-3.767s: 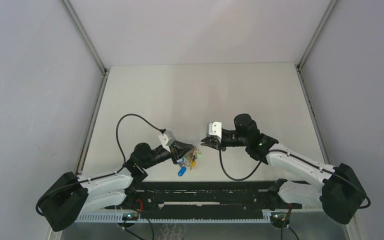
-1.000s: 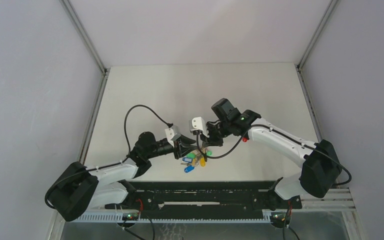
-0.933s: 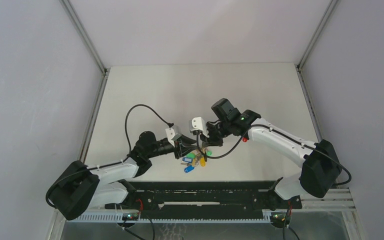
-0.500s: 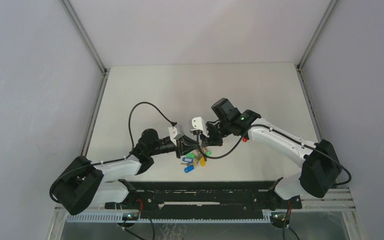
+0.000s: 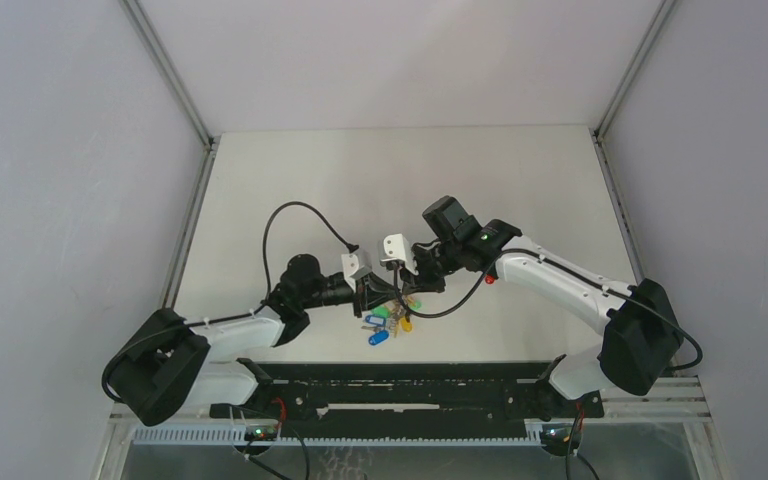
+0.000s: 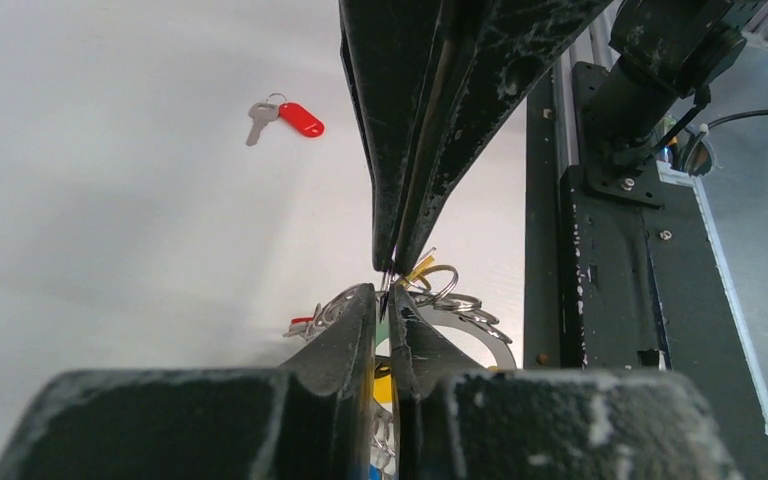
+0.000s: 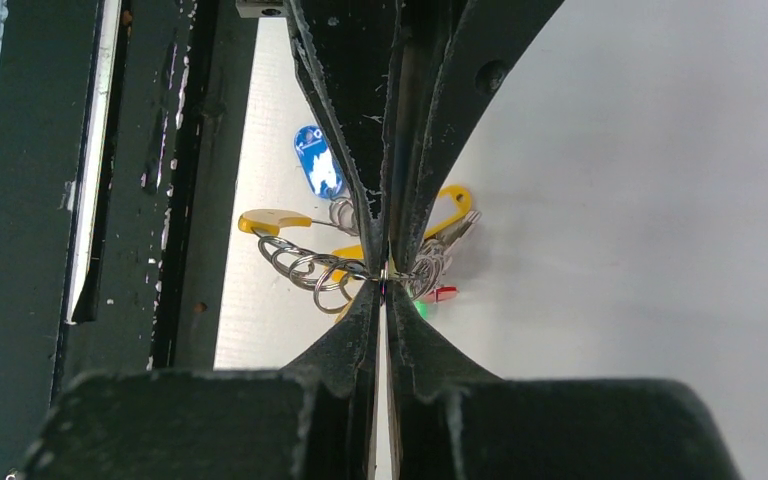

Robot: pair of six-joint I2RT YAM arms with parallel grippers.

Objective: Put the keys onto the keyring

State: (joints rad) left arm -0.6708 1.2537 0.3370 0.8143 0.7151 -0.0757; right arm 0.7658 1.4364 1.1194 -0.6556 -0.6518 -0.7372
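The keyring, a grey ring with a bunch of blue, green and yellow tags, hangs just above the table at the near middle. My right gripper comes in from the right and is shut on the ring's wire. My left gripper meets it tip to tip from the left. Its jaws stand nearly together, and their tips pinch the same wire beside the grey ring. One red key lies loose on the table to the right of the right wrist.
A black rail frame runs along the near edge, right below the bunch. The left arm's black cable loops up over the table. Grey walls close in the left, right and back sides.
My left gripper has slid slightly to the right and its jaws have stayed nearly shut. The right arm and the bunch have stayed in place.
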